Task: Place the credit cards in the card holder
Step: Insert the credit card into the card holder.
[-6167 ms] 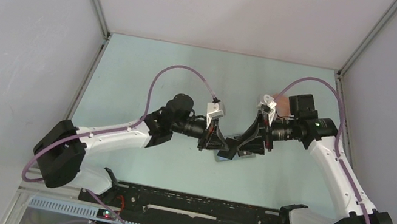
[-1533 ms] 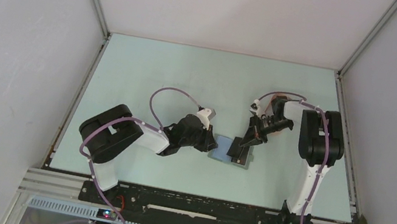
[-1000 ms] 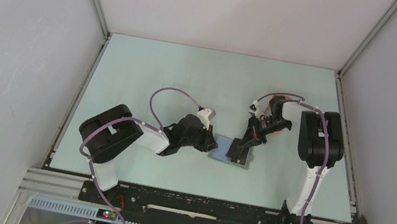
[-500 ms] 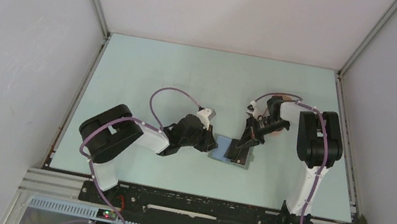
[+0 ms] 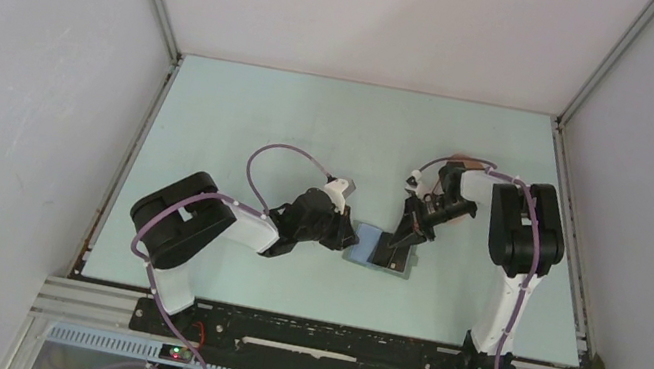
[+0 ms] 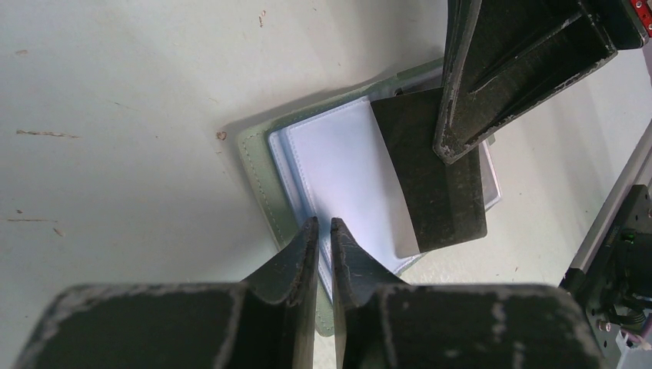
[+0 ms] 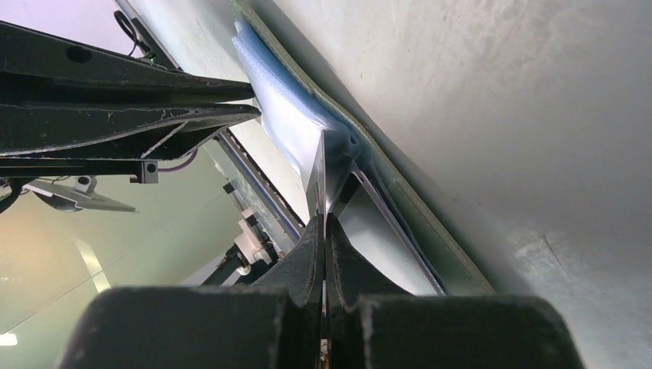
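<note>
The card holder [image 5: 369, 256] lies open on the table, grey-green with pale blue inner leaves [image 6: 338, 165]. My left gripper [image 5: 353, 240] is low at its left edge, jaws pinched on the edge of an inner leaf [image 6: 324, 224]. My right gripper [image 5: 402, 239] is shut on the black credit card with a white stripe [image 6: 434, 188]. It holds the card slanted, with the lower edge down on the holder's right half. In the right wrist view the card [image 7: 324, 165] is edge-on between my fingers and meets the holder's leaves [image 7: 281, 115]. I cannot pick out the silvery card.
The pale green table [image 5: 314, 121] is walled at the left, back and right. A black rail [image 5: 326, 342] runs along the near edge. Both arms' purple cables loop above the table near the holder.
Since six seconds ago both arms have come down low to the table. Over the last second the right gripper has tilted the black card slightly lower onto the holder; the left gripper has not moved.
</note>
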You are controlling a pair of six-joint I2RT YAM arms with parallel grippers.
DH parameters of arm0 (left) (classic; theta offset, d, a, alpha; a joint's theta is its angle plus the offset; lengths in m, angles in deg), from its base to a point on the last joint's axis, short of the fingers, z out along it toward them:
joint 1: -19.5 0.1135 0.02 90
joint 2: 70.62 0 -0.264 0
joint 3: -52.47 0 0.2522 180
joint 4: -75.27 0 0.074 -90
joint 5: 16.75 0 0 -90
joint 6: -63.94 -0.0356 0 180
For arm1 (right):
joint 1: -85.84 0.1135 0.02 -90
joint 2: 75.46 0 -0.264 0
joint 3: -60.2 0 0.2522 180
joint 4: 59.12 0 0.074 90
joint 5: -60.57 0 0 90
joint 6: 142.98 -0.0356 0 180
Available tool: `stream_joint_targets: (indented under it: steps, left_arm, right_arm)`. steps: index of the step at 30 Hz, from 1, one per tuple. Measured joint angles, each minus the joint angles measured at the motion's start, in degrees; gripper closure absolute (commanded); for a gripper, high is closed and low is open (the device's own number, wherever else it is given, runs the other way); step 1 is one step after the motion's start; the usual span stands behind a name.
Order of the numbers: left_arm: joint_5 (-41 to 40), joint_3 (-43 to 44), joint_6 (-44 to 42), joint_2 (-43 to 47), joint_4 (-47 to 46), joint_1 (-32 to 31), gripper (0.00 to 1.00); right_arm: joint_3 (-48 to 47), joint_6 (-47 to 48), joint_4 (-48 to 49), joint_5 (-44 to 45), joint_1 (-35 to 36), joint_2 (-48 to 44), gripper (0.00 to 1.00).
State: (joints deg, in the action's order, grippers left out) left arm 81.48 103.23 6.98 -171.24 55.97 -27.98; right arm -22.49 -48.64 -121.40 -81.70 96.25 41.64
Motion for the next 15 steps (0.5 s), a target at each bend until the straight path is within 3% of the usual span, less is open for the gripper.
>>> stream_joint_targets:
  steps: [15]
  left_arm:
    - [0.6, 0.0, 0.0, 0.0, 0.0, 0.0, 0.84]
  right_arm:
    - [-0.1, 0.1, 0.1, -2.2, 0.6, 1.5, 0.99]
